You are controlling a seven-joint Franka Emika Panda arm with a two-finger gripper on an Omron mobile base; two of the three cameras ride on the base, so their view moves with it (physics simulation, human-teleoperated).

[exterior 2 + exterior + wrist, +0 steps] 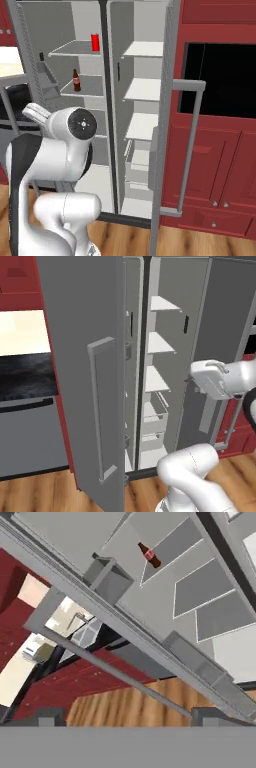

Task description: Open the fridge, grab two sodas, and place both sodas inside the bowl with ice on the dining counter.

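The grey fridge (170, 331) stands with both doors swung wide. In its left half, a bright red can (95, 42) stands on an upper shelf and a dark brown bottle (76, 81) with a red label one shelf lower. The bottle (150, 555) also appears far off in the hand view. My gripper (127, 717) is open with nothing between its fingertips (50, 716), and it hangs in front of the fridge, well short of the shelves. My white hand (212, 380) sits level with the middle shelves. The bowl with ice and the dining counter are out of view.
The open left door (80, 356) with its long bar handle (99, 411) juts toward me. The open right door's handle (190, 150) stands in front of dark red cabinets (220, 165). A grey appliance with a black top (25, 406) sits left of the fridge. Below is wooden floor (40, 491).
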